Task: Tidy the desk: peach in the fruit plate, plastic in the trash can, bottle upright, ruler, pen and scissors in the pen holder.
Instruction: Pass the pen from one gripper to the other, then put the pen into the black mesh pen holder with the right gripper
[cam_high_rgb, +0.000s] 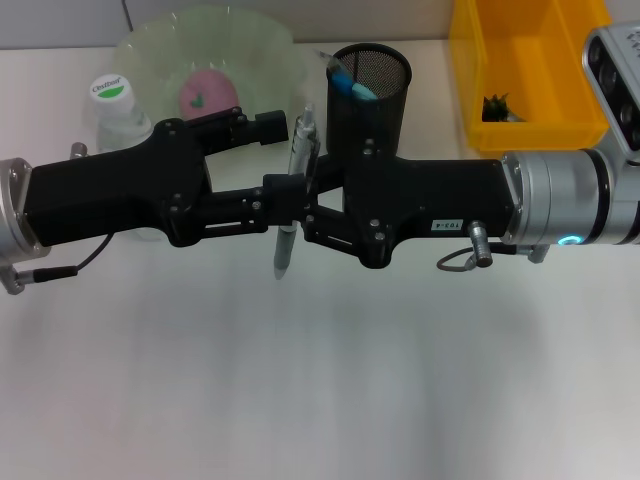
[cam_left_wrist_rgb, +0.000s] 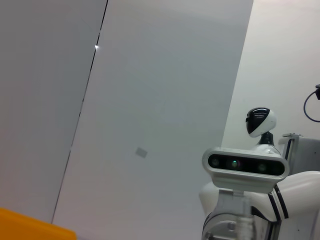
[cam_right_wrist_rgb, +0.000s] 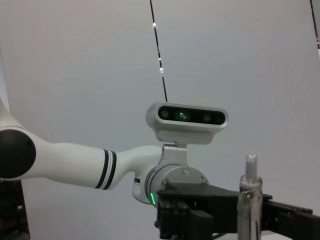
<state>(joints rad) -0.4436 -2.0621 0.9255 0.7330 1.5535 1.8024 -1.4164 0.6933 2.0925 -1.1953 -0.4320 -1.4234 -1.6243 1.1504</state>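
Note:
A silver pen (cam_high_rgb: 284, 250) hangs above the table in the middle of the head view, and my right gripper (cam_high_rgb: 296, 192), reaching in from the right, is shut on its middle. My left gripper (cam_high_rgb: 286, 158) comes in from the left. Its fingers are spread open, with their tips level with the pen. The pen (cam_right_wrist_rgb: 248, 200) shows upright in the right wrist view. Behind it stands the black mesh pen holder (cam_high_rgb: 371, 110) with a blue item (cam_high_rgb: 352, 86) inside. A pink peach (cam_high_rgb: 208, 92) lies in the green fruit plate (cam_high_rgb: 262, 45). The bottle (cam_high_rgb: 116, 100) stands upright at the back left.
The yellow trash can (cam_high_rgb: 530, 130) stands at the back right with something dark (cam_high_rgb: 497, 108) inside, and its corner (cam_left_wrist_rgb: 30, 227) shows in the left wrist view. Both wrist views look up at the other arm's wrist camera (cam_left_wrist_rgb: 245, 165) (cam_right_wrist_rgb: 187, 117). White table lies in front of the arms.

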